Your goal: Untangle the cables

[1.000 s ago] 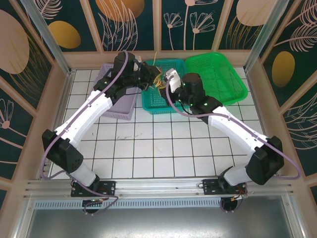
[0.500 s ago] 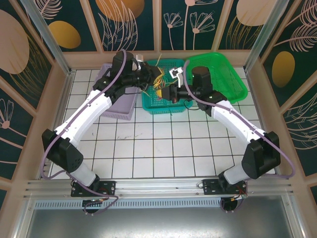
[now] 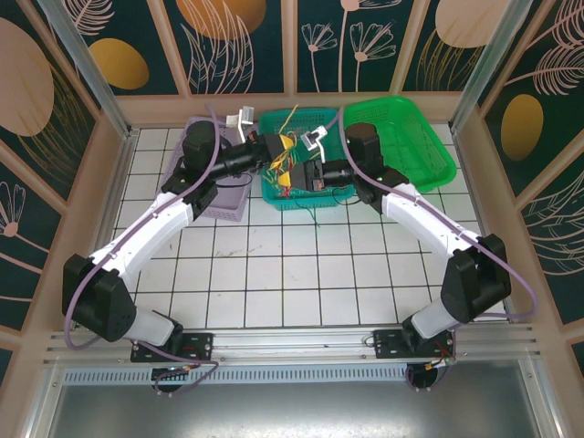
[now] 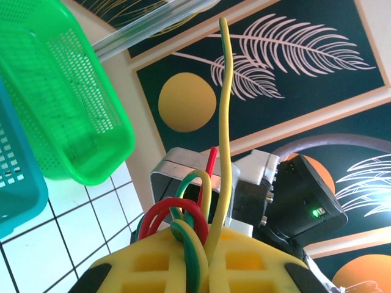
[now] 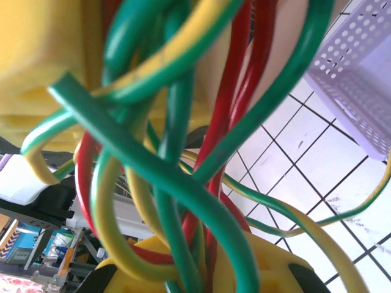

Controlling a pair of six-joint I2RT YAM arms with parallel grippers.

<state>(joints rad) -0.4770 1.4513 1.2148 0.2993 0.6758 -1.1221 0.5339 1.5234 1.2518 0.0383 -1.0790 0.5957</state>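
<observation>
The cables (image 3: 290, 162) form a tangle of green, yellow and red wires hanging between my two grippers above the teal basket (image 3: 294, 196). My left gripper (image 3: 276, 146) is shut on a yellow strand (image 4: 225, 122), a red loop (image 4: 164, 211) and a green-yellow wire. In the left wrist view, its gripper (image 4: 204, 244) has yellow pads pressed together round them. My right gripper (image 3: 308, 173) faces it from the right. In the right wrist view, that gripper (image 5: 211, 265) is shut on a thick knot of green, red and yellow cables (image 5: 183, 183). One green wire (image 3: 315, 212) dangles down past the basket's front rim.
A purple basket (image 3: 222, 196) sits left of the teal one and a bright green basket (image 3: 406, 137) to its right, all at the back of the white tiled table. Patterned walls close in the back and sides. The front tiles are bare.
The left arm's elbow has swung left and lower while its gripper stayed about in place. The right wrist has turned toward the left gripper. The tangle now hangs raised between them.
</observation>
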